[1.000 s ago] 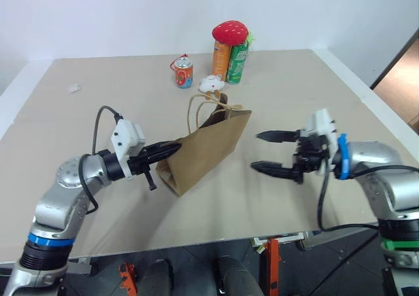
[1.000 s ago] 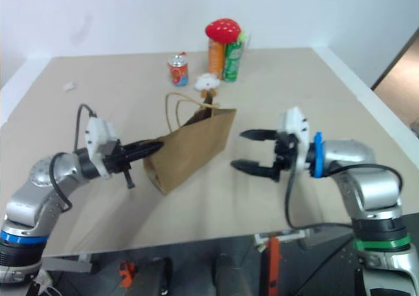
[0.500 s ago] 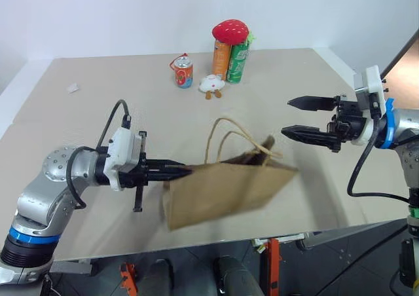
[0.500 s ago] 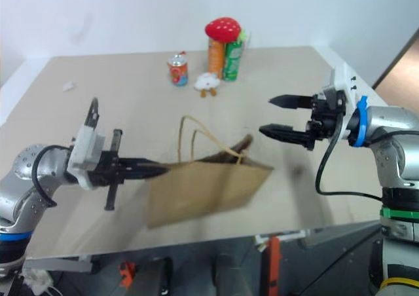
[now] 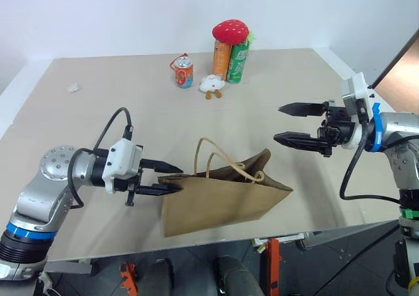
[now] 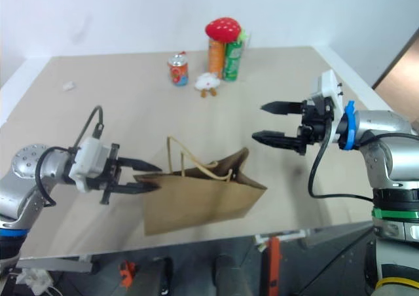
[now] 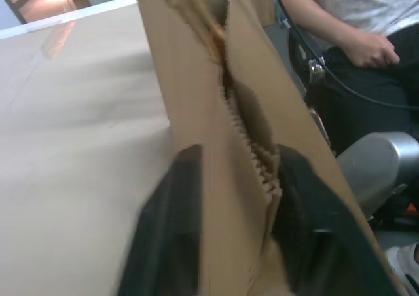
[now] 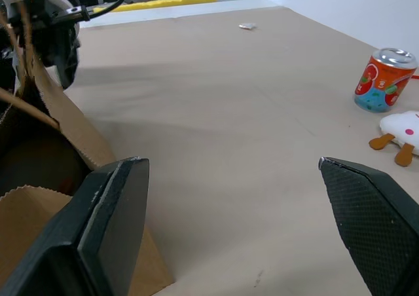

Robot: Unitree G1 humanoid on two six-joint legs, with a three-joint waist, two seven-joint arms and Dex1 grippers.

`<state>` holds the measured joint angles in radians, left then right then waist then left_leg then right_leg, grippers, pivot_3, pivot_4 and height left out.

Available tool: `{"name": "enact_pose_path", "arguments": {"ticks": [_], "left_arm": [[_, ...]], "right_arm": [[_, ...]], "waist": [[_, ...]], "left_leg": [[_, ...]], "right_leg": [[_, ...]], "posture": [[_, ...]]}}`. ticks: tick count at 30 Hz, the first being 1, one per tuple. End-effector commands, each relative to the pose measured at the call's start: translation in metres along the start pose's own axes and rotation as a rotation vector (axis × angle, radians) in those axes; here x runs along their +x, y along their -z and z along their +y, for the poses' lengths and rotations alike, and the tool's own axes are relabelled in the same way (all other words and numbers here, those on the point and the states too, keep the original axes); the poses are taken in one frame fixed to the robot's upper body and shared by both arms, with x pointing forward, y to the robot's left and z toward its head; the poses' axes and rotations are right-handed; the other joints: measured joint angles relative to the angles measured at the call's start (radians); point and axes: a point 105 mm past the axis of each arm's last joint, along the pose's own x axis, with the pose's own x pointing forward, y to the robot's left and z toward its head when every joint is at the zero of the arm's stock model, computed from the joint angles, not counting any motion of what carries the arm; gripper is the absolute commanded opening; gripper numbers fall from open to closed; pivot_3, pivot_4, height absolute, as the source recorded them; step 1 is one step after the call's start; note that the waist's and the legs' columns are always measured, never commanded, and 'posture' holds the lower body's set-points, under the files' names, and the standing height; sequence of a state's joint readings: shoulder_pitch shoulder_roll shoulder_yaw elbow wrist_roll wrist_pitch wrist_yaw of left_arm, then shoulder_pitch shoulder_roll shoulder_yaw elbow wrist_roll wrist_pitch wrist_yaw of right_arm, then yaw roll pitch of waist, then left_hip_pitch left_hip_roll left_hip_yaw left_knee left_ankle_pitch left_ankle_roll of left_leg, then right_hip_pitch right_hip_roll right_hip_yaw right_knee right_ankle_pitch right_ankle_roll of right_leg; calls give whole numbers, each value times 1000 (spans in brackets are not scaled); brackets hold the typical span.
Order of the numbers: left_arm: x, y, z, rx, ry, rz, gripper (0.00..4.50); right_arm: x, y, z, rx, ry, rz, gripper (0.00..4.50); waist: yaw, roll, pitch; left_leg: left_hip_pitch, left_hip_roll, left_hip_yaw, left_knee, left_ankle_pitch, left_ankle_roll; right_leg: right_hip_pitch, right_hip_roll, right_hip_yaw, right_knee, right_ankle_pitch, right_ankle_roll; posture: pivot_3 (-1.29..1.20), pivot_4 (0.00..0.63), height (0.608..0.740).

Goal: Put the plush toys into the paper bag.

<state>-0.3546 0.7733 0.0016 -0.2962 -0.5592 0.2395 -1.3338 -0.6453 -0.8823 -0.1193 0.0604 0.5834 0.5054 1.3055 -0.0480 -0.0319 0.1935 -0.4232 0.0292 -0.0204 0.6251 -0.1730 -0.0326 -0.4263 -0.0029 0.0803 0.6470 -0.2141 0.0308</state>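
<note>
A: Head views?
B: Paper bag (image 5: 222,201) stands upright at table (image 5: 98,106) front edge. L gripper (image 5: 171,179) fingers parted astride its corner; R gripper (image 5: 292,122) wide apart, empty.
A: L wrist?
B: Serrated rim between parted fingers (image 7: 169,224).
A: R wrist?
B: White plush toy (image 8: 400,131) by can (image 8: 384,78), far off. Bag likely light, creases easily; take rim.
</note>
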Motion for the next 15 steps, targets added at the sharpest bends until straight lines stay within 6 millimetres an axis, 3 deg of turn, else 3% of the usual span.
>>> {"name": "enact_pose_path", "arguments": {"ticks": [1,2,3,7,15], "left_arm": [[-14,-52,12,-108,-77,-145,3716],[-16,-55,13,-129,-81,-153,3801],[-16,-58,14,-142,-90,-164,4157],[-21,-58,23,-138,-188,-147,4157],[-36,-13,48,-112,-434,-17,4157]], "right_arm": [[-1,-9,3,-4,-40,-15,4500],[-1,-9,3,11,-45,-17,4500],[-1,-10,2,19,-47,-19,4500],[2,-14,7,35,-109,-28,4500],[18,-30,36,17,-313,-41,4500]], "waist": [[0,0,0],[0,0,0],[0,0,0],[-1,0,0],[0,1,1]], "left_leg": [[0,0,0,0,0,0],[0,0,0,0,0,0],[0,0,0,0,0,0],[0,0,0,0,0,0],[0,0,0,0,0,0]], "right_leg": [[0,0,0,0,0,0],[0,0,0,0,0,0],[0,0,0,0,0,0],[0,0,0,0,0,0],[0,1,0,0,0,0]], "posture": [[0,150,740],[0,150,740],[0,150,740],[0,150,740],[0,150,740]]}}
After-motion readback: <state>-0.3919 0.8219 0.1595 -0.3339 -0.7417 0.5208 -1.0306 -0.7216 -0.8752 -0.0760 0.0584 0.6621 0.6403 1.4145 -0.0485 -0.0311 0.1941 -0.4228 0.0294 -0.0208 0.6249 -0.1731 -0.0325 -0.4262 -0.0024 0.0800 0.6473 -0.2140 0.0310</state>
